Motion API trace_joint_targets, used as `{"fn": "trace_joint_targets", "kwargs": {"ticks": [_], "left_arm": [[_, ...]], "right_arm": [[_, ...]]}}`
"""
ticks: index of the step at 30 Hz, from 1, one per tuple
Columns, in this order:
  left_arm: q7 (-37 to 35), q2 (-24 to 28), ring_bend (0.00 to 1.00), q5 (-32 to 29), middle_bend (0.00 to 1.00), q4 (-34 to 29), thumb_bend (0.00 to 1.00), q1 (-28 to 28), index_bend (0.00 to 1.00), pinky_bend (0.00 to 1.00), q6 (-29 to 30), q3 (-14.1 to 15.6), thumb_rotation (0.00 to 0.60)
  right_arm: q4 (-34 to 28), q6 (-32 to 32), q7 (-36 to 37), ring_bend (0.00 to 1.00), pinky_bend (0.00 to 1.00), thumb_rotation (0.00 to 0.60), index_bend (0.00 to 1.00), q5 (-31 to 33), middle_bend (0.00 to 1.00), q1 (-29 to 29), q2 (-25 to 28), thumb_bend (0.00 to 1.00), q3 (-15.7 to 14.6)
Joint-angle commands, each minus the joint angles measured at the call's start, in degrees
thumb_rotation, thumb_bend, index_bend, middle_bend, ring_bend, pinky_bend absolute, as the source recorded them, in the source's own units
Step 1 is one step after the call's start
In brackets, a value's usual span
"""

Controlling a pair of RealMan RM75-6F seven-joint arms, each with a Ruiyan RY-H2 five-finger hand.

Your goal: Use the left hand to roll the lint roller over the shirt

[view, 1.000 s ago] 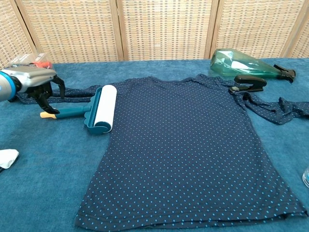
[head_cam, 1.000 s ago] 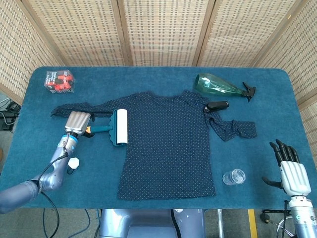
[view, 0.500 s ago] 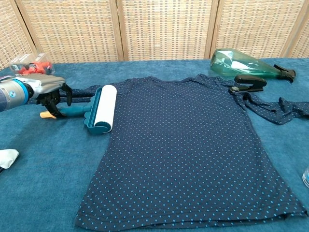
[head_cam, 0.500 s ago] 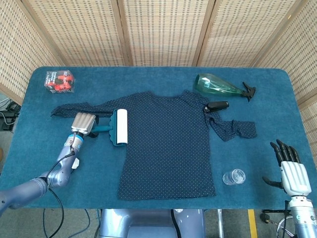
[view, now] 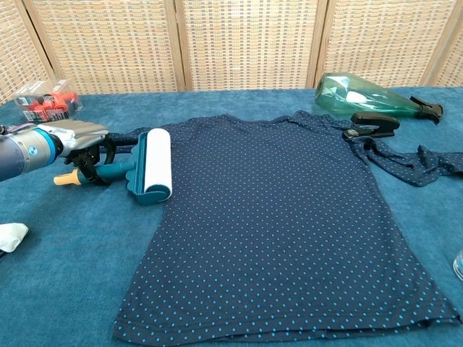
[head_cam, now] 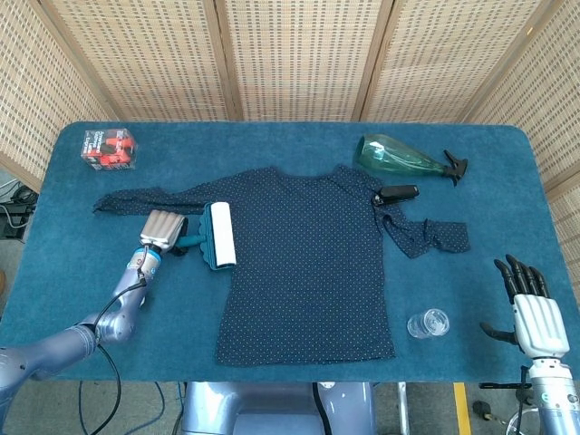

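The dark blue dotted shirt (head_cam: 308,263) (view: 282,217) lies flat on the blue table. The lint roller (head_cam: 220,233) (view: 153,163), a white roll on a teal handle, rests across the shirt's edge below the sleeve. My left hand (head_cam: 164,229) (view: 79,137) is on the handle, fingers curled around it near its rear end; the orange handle tip pokes out to the left. My right hand (head_cam: 530,304) hangs open off the table's near right corner, shown only in the head view.
A green spray bottle (head_cam: 399,156) (view: 354,92) and a black stapler (head_cam: 397,193) (view: 372,123) lie by the far sleeve. A red box (head_cam: 109,148) (view: 45,101) sits far left, a clear cup (head_cam: 427,323) near right, a white scrap (view: 11,235) near left.
My left hand slid right along the handle and closed around it. The roller has turned slightly, its roll swinging toward the shirt. The right hand has not moved.
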Motion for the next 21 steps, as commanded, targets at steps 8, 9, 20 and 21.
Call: {"fn": "trace_joint_targets", "kwargs": {"ticks": [8, 9, 20, 21], "left_arm": [[-4.0, 4.4, 0.72, 7.8, 0.87, -5.7, 0.41, 0.3, 0.88, 0.68, 3.9, 0.2, 0.6], [-4.6, 5.0, 0.72, 8.3, 0.87, -6.4, 0.41, 0.3, 0.88, 0.68, 3.5, 0.2, 0.6], [-11.1, 10.6, 0.72, 14.6, 0.87, -12.4, 0.36, -1.1, 0.88, 0.68, -0.2, 0.7, 0.6], [-12.0, 10.8, 0.72, 15.2, 0.87, -12.7, 0.36, -1.1, 0.88, 0.68, -0.4, 0.7, 0.6]], "right_arm": [[-0.6, 0.8, 0.6, 0.0, 0.0, 0.6, 0.0, -0.6, 0.0, -0.3, 0.5, 0.09, 0.0], [-0.7, 0.8, 0.7, 0.0, 0.0, 0.6, 0.0, -0.7, 0.0, -0.3, 0.6, 0.09, -0.1], [-0.9, 0.9, 1.2, 0.0, 0.0, 0.6, 0.0, -0.6, 0.0, -0.4, 0.9, 0.09, 0.1], [-0.9, 0.9, 1.2, 0.0, 0.0, 0.6, 0.0, -0.6, 0.0, -0.4, 0.9, 0.09, 0.1]]}}
